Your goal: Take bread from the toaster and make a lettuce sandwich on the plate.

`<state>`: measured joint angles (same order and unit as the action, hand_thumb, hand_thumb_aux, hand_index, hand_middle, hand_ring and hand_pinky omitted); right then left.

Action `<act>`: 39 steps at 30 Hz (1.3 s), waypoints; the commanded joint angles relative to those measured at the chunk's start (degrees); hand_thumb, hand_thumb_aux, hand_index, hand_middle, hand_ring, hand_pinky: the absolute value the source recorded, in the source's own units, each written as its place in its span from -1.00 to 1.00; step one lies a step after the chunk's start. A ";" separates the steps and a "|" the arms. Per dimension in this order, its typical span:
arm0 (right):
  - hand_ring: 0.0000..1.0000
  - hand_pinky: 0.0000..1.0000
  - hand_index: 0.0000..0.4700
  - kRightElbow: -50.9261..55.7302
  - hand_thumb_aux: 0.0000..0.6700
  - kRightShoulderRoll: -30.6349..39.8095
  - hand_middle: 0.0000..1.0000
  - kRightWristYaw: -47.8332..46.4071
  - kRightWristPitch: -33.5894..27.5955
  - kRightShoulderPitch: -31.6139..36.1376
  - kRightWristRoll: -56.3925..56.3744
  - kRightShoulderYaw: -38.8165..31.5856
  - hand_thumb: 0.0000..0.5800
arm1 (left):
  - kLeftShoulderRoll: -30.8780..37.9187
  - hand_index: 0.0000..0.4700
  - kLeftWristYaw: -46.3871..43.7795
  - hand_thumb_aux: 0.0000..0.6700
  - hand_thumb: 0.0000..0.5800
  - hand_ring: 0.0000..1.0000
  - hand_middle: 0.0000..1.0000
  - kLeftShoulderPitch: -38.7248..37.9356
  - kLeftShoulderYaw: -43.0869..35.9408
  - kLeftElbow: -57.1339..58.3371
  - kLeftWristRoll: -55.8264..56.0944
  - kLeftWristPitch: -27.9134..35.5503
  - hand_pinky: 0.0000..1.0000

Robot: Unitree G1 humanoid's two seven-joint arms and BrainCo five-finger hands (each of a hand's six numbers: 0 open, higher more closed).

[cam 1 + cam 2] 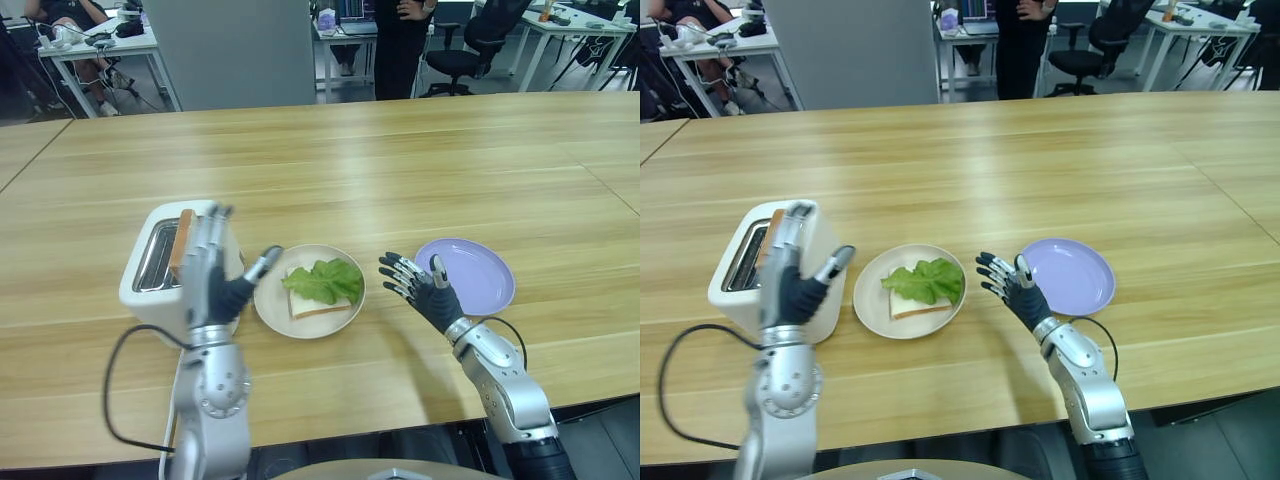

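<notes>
Hovering spread and empty, left hand (210, 278) sits against the toaster (148, 275), a toast slice (180, 240) in the slot beside its fingers; right hand (424, 287), also spread empty, lies between the cream plate (268, 305) with lettuce (326, 280) on bread (312, 306) and the purple plate (485, 275).

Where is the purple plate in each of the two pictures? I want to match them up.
Left eye view: the purple plate lies right of centre, just beyond the right hand.
Right eye view: the purple plate lies nearer the middle, again just beyond that hand.
Shared landmark: the beige plate holding lettuce, to its left in both.
</notes>
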<state>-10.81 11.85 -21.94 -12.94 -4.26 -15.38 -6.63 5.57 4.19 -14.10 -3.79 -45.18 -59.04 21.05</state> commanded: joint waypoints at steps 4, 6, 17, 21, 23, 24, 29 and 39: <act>-1.00 -1.00 -1.00 -2.33 -1.00 -0.75 -1.00 1.63 -0.19 -2.34 0.85 0.47 -1.00 | 4.60 -1.00 -6.26 -1.00 -1.00 -1.00 -1.00 0.87 11.75 -1.62 -14.30 3.97 -1.00; -1.00 -1.00 -1.00 -2.37 -1.00 -0.81 -1.00 1.67 -0.21 -2.37 0.87 0.48 -1.00 | 4.96 -1.00 -7.31 -1.00 -1.00 -1.00 -1.00 0.68 13.39 0.21 -14.98 4.37 -1.00; -1.00 -1.00 -1.00 -1.66 -1.00 -1.02 -1.00 1.90 0.26 -1.82 0.94 1.71 -1.00 | 3.90 -1.00 -7.33 -1.00 -1.00 -1.00 -1.00 2.23 11.32 14.63 -13.33 4.01 -1.00; -1.00 -1.00 -1.00 -0.80 -1.00 -1.05 -1.00 1.97 0.63 -1.59 1.27 2.08 -1.00 | 4.26 -1.00 -6.51 -1.00 -1.00 -1.00 -1.00 2.47 11.13 17.80 -13.04 4.42 -1.00; -1.00 -1.00 -1.00 -0.34 -1.00 -0.92 -1.00 1.97 0.77 -1.49 1.25 2.54 -1.00 | 4.22 -0.34 -5.99 -0.33 0.12 -1.00 -1.00 2.53 11.52 19.14 -12.59 4.95 -1.00; -1.00 -1.00 -1.00 -0.16 -1.00 -0.81 -1.00 1.96 0.88 -1.50 1.35 2.70 -1.00 | 4.34 0.21 -5.70 0.24 0.71 -1.00 -1.00 2.53 11.57 19.47 -12.68 5.13 -1.00; -1.00 -1.00 -1.00 0.74 -1.00 -0.58 -1.00 1.96 1.43 -1.61 1.81 3.33 -1.00 | 4.10 0.96 -3.20 1.00 1.00 -1.00 -1.00 3.04 12.32 18.76 -11.53 5.88 -1.00; -1.00 -1.00 -1.00 2.60 -1.00 -0.80 -1.00 2.00 2.50 -1.67 2.77 3.04 -1.00 | 3.25 0.96 3.60 1.00 1.00 -0.59 -0.59 6.55 13.06 15.20 -7.28 4.89 -0.59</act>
<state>-9.54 11.05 -20.05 -10.60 -5.79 -13.06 -3.95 8.97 6.15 -8.85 8.26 -28.47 -67.88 26.23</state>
